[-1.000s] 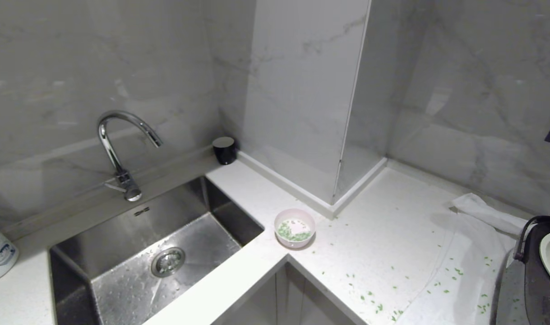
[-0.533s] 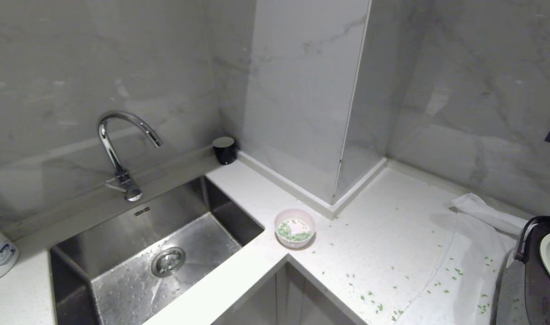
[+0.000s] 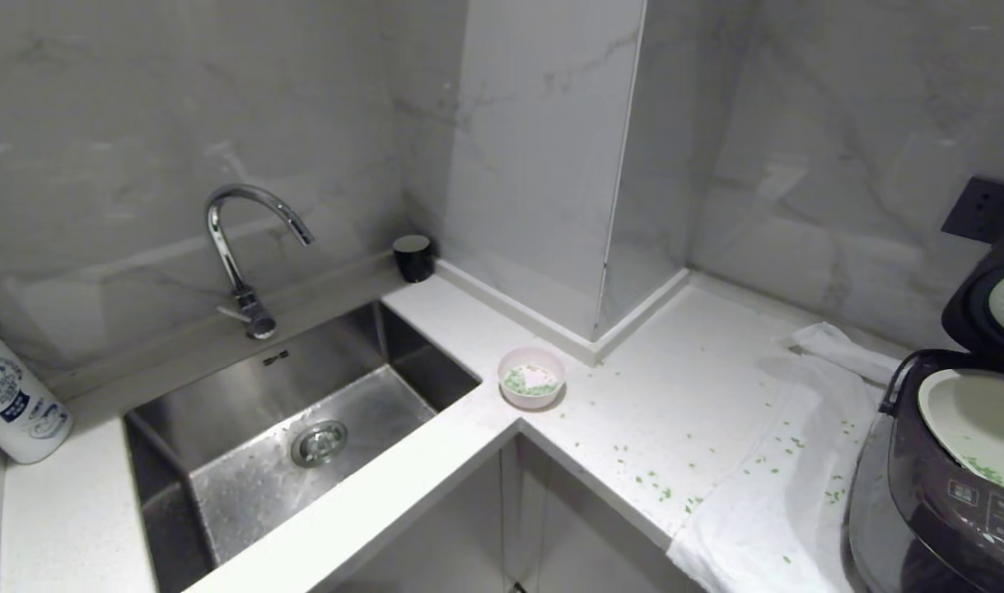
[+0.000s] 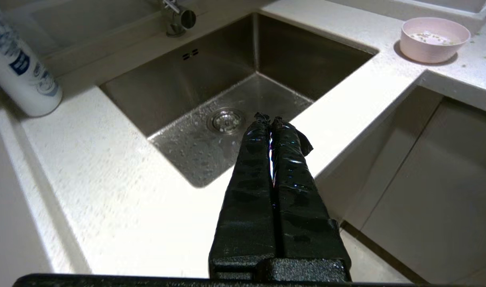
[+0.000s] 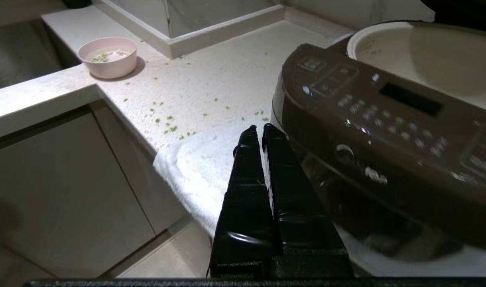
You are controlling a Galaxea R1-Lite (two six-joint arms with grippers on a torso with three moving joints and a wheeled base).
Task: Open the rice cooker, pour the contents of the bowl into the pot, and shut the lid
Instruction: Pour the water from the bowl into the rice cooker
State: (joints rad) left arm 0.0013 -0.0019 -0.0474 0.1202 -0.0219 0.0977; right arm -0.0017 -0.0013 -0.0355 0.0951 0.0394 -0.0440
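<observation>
Since the earlier frames the whole head view has shifted, so the camera has moved rather than the things: the large dark brown-grey rice cooker (image 3: 946, 478) now shows far more of itself at the right edge, and the sink sits further right in the picture.

Left hand (image 4: 270, 118) hangs low in front of the white stone desk (image 4: 107, 167), its black fingers (image 4: 254, 159) pressed together and gripping nothing. Ahead of it lies the steel sink (image 4: 235, 83) with its round drain (image 4: 226, 120); the small pale pink round bowl (image 4: 433, 39) stands on the desk well beyond the hand, off to one side past the sink's corner. A white printed bottle (image 4: 21, 71) stands at the far other side.

Right hand (image 5: 258, 129) is likewise closed tight and empty, its tips near the edge of a white cloth (image 5: 199, 167) that lies under the cooker. Just beside the hand is the cooker's front button panel (image 5: 386, 111), not touched. The hinged lid (image 3: 992, 305) stands raised, and the round off-white inner pot (image 5: 434, 56) is exposed. Chopped green bits with whitish grains (image 3: 530, 380) lie in the bowl, well apart from this hand, and loose green scraps (image 5: 167, 119) are strewn over the desk between them.
</observation>
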